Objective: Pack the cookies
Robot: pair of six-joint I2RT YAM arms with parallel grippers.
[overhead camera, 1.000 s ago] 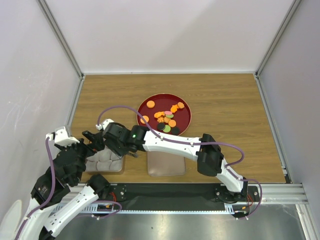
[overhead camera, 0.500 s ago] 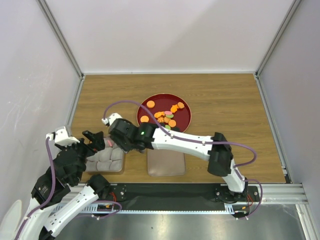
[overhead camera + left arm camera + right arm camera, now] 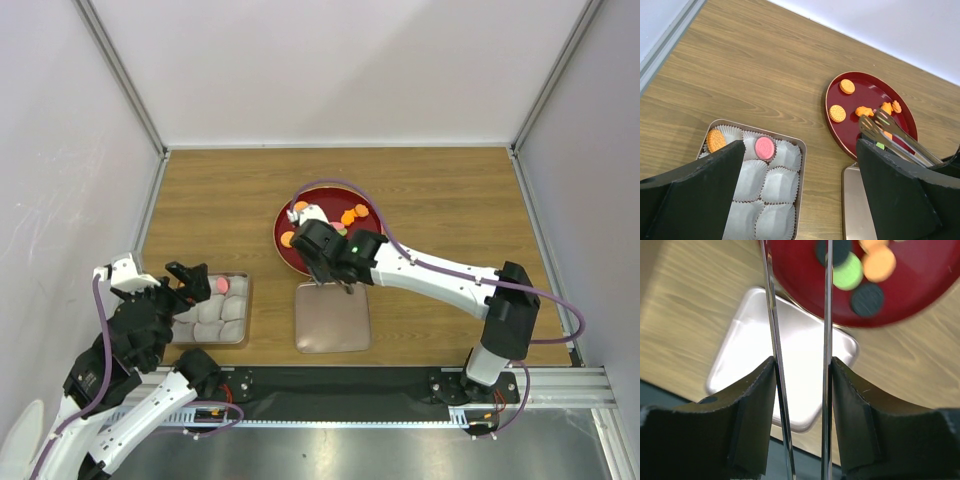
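The cookies [image 3: 342, 222] lie on a red plate [image 3: 325, 197]: mostly orange, with some green, pink and dark ones. My right gripper [image 3: 327, 252] is shut on metal tongs [image 3: 827, 315] and hangs over the plate's near edge. The tong arms stand apart with nothing between them [image 3: 890, 134]. A tin [image 3: 215, 312] of white paper cups holds a pink cookie [image 3: 764, 147] and an orange cookie [image 3: 716, 140] in its far row. My left gripper [image 3: 183, 288] is open and empty over the tin's left side. In the right wrist view, green [image 3: 847, 270] and dark [image 3: 867, 299] cookies show.
A rounded-square metallic lid [image 3: 332, 318] lies flat right of the tin and in front of the plate, near the front edge. It also shows in the left wrist view [image 3: 857, 210] and the right wrist view [image 3: 785, 370]. White walls close in the wooden table on three sides.
My right arm has swung from over the tin back right to the plate's near edge. The pink cookie now lies uncovered in the tin. The left arm has not moved.
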